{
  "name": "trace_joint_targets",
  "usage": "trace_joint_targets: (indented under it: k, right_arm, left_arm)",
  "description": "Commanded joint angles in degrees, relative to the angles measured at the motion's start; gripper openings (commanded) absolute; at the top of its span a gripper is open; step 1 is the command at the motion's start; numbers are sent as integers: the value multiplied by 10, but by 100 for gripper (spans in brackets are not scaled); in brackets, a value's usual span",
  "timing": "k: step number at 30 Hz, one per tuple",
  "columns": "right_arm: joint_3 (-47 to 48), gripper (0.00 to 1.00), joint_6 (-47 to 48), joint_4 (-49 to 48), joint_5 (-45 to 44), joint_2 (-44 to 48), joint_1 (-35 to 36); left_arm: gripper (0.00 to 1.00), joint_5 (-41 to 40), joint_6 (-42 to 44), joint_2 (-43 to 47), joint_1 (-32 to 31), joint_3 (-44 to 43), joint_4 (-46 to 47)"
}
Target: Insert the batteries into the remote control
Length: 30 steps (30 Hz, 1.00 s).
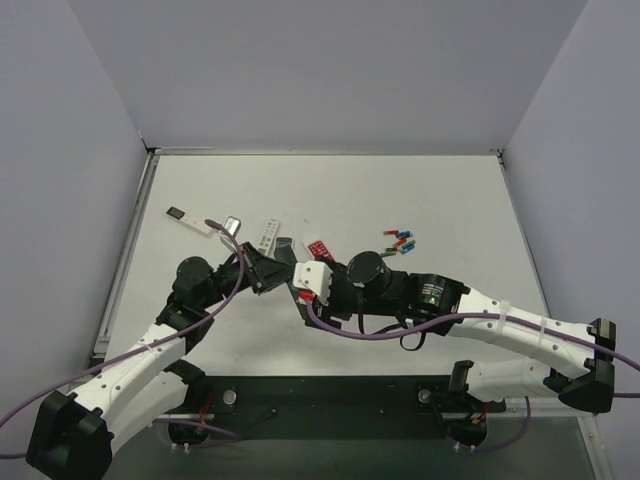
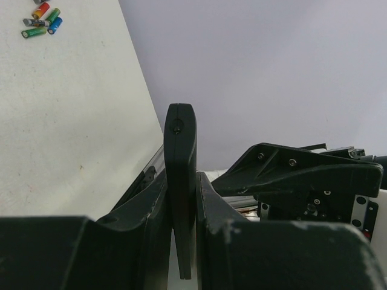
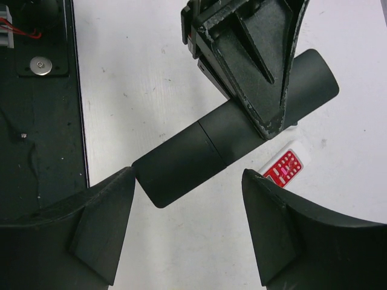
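The long white remote control (image 1: 268,236) lies on the table just beyond my left gripper, untouched. The batteries (image 1: 400,240) lie in a loose cluster to the right of centre; they also show in the left wrist view (image 2: 42,21). My left gripper (image 1: 262,272) (image 2: 181,187) is shut on a flat black slab with a seam across it (image 2: 180,139), held above the table. In the right wrist view the slab (image 3: 199,157) points at my right gripper (image 3: 188,181), which is open with the slab's end between its fingertips, close to the left one. My right gripper (image 1: 303,290) holds nothing.
A small remote with red buttons (image 1: 318,248) (image 3: 284,170) lies under the slab. A white stick with a black end (image 1: 190,220) and a small grey-faced remote (image 1: 232,226) lie at the left. Walls enclose the table on three sides.
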<state>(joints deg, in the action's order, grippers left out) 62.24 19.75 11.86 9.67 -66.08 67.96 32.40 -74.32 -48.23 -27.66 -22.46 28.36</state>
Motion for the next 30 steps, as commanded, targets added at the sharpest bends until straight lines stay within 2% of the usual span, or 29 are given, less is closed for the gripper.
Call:
trace_joint_targets:
  k: [1,10,16,27,28,30]
  right_arm:
    - [9,66,49,2,19,17,10]
    - [7,62,120,26,74,17,15]
    - [13,59,130,34,84,4,14]
    - [2,57,161,25,49,-13,13]
    - [2,53,162,24,37,-17,12]
    - [2,52,163,24,26,-27,13]
  left_arm:
    - [0,13,8,-5,-6,-37,13]
    - [0,21,6,-13,-6,-40,17]
    - [0,25,5,-13,-10,-46,19]
    - [0,26,-26,-13,-20,-48,45]
    - [0,26,-28,-12,-23,-48,52]
    - [0,26,-35,-13,-25,-48,57]
